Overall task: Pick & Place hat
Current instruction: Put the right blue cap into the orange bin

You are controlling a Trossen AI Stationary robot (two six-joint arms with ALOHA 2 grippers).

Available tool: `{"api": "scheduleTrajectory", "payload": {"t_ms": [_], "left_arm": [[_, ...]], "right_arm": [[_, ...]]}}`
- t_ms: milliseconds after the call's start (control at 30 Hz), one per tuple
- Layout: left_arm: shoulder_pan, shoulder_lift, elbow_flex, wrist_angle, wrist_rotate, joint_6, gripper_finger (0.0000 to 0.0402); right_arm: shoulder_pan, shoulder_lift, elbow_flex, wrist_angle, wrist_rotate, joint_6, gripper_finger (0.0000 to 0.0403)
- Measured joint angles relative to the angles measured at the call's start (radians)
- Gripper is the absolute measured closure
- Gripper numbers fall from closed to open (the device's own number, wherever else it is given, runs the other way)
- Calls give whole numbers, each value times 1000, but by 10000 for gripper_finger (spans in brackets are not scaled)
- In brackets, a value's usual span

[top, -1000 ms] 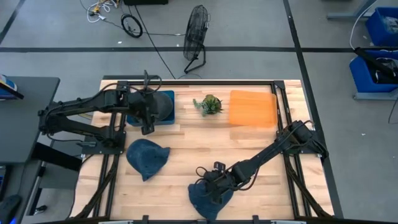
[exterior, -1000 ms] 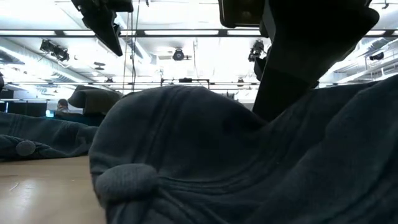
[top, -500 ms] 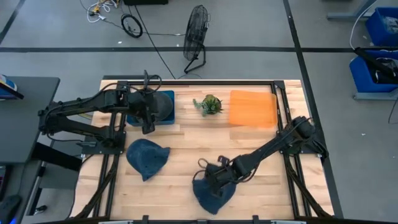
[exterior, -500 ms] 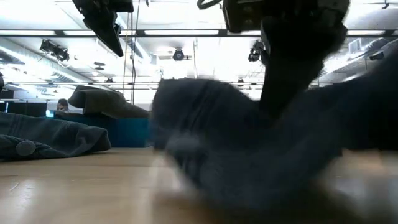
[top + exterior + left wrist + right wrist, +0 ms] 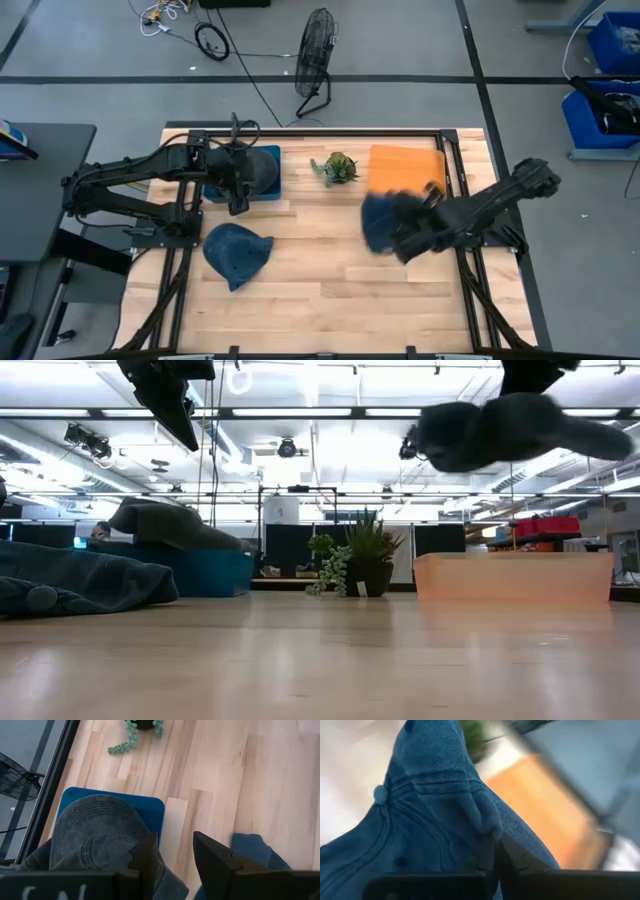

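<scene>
Moved since the earlier frames: the soft dark blue denim cap [image 5: 380,222], formerly lying near the near edge of the pale wooden plank table [image 5: 300,290], now hangs in the air off the table surface, carried by the right gripper [image 5: 412,235] to a spot just in front of the translucent orange plastic bin [image 5: 407,172]; the low view shows the cap [image 5: 505,428] well above the boards. Right gripper: fingers [image 5: 490,852] closed tight on a fold of the cap's fabric [image 5: 435,810], with almost no gap between them. Left gripper [image 5: 236,196]: hovering over the far left of the table above the blue rectangular bin [image 5: 271,189], fingers [image 5: 212,857] parted a little and holding nothing. Second item: grey denim cap [image 5: 95,832] resting in the blue bin, directly under the left gripper. Third item: another dark blue denim cap [image 5: 236,253] lying flat on the table near the left edge, apart from both grippers. Fourth item: small green potted succulent [image 5: 336,168] standing at the far side, between the blue bin and the orange bin.
</scene>
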Motion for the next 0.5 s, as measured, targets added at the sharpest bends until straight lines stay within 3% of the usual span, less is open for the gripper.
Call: {"api": "scheduleTrajectory", "payload": {"t_ms": [67,167,233,500], "left_arm": [[0,0,0,0,0,0,273],[0,0,0,0,0,0,273],[0,0,0,0,0,0,273],[0,0,1,-1,0,1,273]], "right_arm": [[-39,-33,-5,-72,86,84,396],[-107,-104,-73,35,187,-44,396],[-169,-135,-124,79,188,-139,396],[-447,-192,-335,143,179,-119,397]]}}
